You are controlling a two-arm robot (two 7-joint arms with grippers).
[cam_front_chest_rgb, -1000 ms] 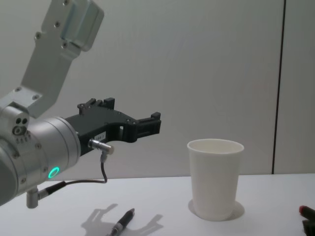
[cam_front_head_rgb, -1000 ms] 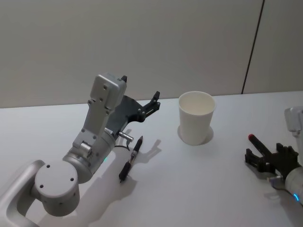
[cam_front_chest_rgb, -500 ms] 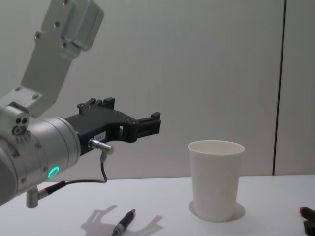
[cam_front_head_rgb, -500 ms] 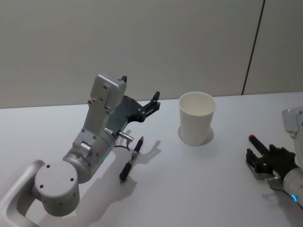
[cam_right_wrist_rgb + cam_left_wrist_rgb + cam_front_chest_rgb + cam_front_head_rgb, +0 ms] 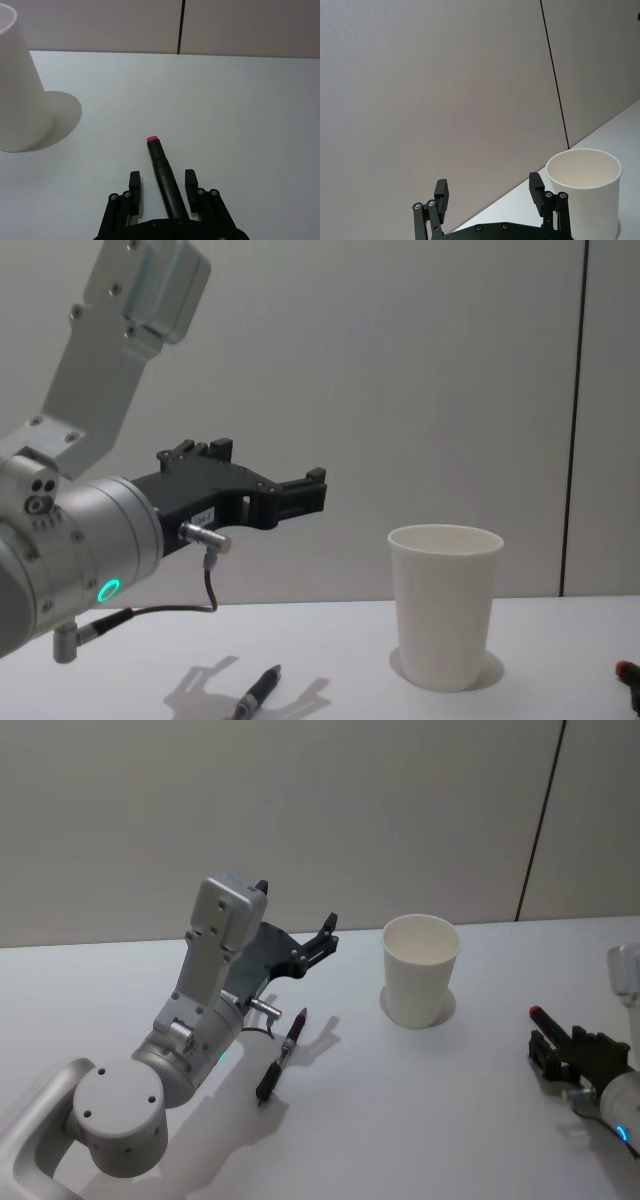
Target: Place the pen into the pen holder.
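Your right end effector point(image 5: 162, 179) sits low over the white desk point(image 5: 400, 1120) at a narrow opening. Its fingers stand either side of the black pen with a red tip point(image 5: 158, 155), with a gap showing on each side. That pen lies flat on the desk, well to the right of the plain white paper cup point(image 5: 420, 975), which stands upright. Your left end effector point(image 5: 489, 189) hangs wide open in the air above a slim black pen point(image 5: 281, 1057) lying left of the cup.
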